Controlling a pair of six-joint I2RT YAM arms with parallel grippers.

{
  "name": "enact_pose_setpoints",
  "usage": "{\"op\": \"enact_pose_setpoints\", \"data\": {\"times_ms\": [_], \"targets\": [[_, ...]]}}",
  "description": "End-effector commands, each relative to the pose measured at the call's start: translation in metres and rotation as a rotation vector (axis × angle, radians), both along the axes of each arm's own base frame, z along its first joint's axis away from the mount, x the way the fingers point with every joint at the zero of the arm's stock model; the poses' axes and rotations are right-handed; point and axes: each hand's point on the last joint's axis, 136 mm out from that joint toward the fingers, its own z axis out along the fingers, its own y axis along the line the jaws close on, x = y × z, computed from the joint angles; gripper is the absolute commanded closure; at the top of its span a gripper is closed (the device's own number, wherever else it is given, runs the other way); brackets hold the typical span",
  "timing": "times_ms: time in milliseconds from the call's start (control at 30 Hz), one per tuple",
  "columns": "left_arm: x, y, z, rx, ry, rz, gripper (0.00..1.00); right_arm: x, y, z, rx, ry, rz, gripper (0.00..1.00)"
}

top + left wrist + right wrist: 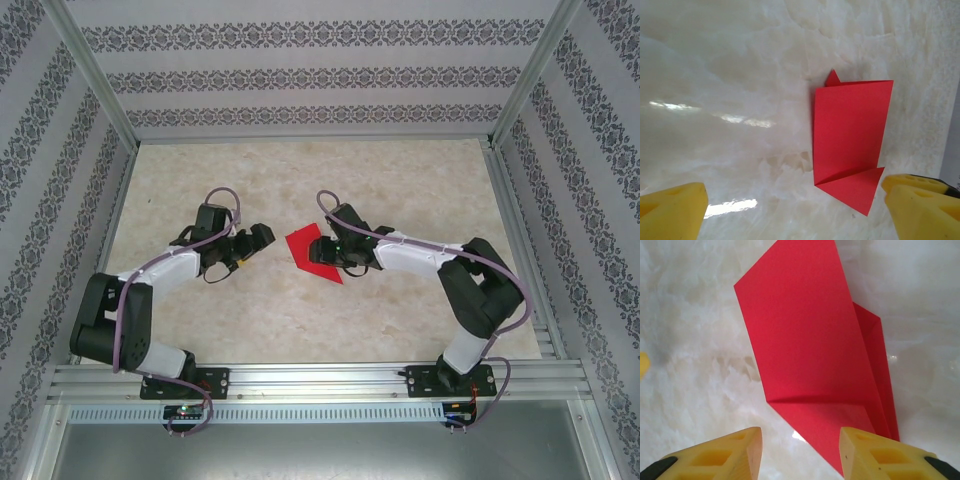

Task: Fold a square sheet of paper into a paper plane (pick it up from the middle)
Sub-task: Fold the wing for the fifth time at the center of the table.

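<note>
The creased paper (312, 252) is laid flat on the surface (400, 180). Beside it the left gripper (794, 192) is held wide apart; the right gripper (800, 432) is spread astride its corner.

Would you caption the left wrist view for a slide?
Partly folded red paper sheet lies on marbled tabletop ahead of yellow fingers.

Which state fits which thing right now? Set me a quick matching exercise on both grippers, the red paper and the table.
Things:
1. left gripper
2. right gripper
3. square sheet of paper
4. table

States:
A. pale and marbled
B. red, partly folded, lying on the table
C. jaws wide, short of the paper
D. jaws apart, a paper tip between them

Pairs: 1-C, 2-D, 3-B, 4-A
</note>
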Motion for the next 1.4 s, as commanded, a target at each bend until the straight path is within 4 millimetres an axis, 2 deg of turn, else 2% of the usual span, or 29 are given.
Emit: {"op": "enact_pose_setpoints", "data": {"times_ms": [0,267,433,667,900,1233,1367], "targets": [[0.005,-0.021,0.008,-0.089,-0.02,-0.02,0.08,0.013,0.009,-0.005,0.076,0.017,-0.072,0.56],[-0.001,-0.054,-0.007,-0.15,0.06,-0.083,0.16,0.013,-0.005,-0.035,0.112,0.085,-0.132,0.57],[-0.003,-0.069,-0.011,-0.181,0.084,-0.1,0.18,0.011,-0.013,-0.044,0.163,0.115,-0.165,0.57],[-0.003,-0.091,-0.011,-0.222,0.11,-0.126,0.25,0.01,-0.022,-0.047,0.285,0.144,-0.183,0.57],[0.002,-0.105,-0.015,-0.251,0.13,-0.128,0.42,0.008,-0.03,-0.048,0.327,0.148,-0.188,0.57],[0.006,-0.119,-0.02,-0.26,0.146,-0.141,0.57,0.007,-0.033,-0.048,0.346,0.141,-0.178,0.58],[0.008,-0.123,-0.02,-0.274,0.145,-0.145,0.71,0.009,-0.032,-0.038,0.344,0.088,-0.133,0.57]]}}
